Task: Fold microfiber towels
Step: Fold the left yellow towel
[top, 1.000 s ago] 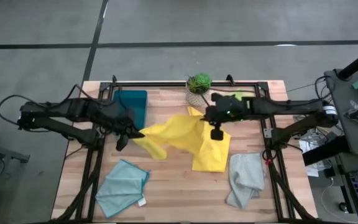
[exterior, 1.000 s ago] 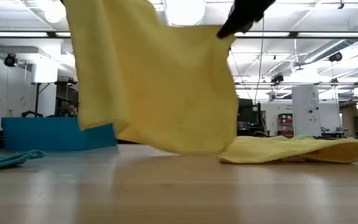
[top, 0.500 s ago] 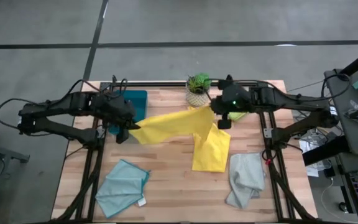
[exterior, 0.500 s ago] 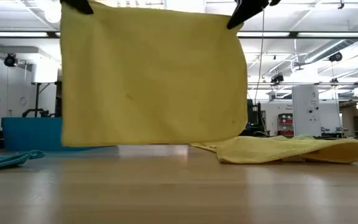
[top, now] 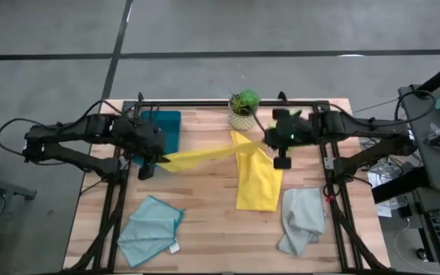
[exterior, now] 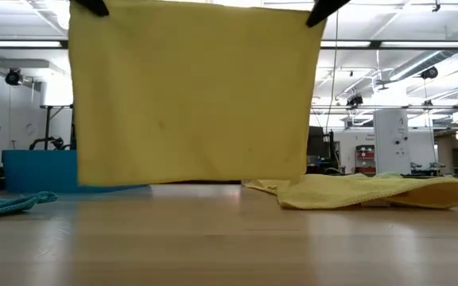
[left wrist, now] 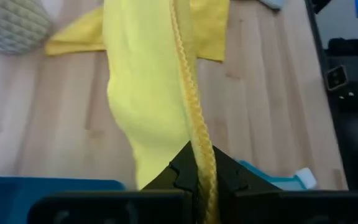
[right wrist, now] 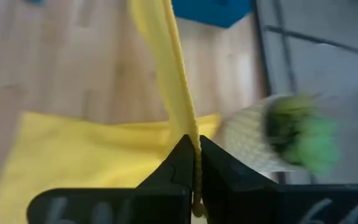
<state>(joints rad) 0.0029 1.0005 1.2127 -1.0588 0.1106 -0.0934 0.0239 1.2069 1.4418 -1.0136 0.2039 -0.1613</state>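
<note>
Wooden tabletop (top: 205, 221), back half: left tool (top: 156, 156) and right tool (top: 275, 142), each clamped on a top corner of yellow towel (exterior: 193, 91). Formerly sagging, now stretched flat, hanging clear of the surface; ready for folding.

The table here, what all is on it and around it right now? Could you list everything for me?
held yellow towel: one, yellow, stretched flat in the air between the two arms, clear of the table
second yellow towel: one, yellow, lying on the table's middle, under the right arm
light teal towel: one, teal with a white tag, near left corner
pale grey towel: one, grey, rumpled, near right edge
tray: one, dark teal, far left of the table
potted plant: one, green in a pale pot, far edge
table: one, light wood
left end effector: shut on one top corner of the held yellow towel
right end effector: shut on the other corner
</note>
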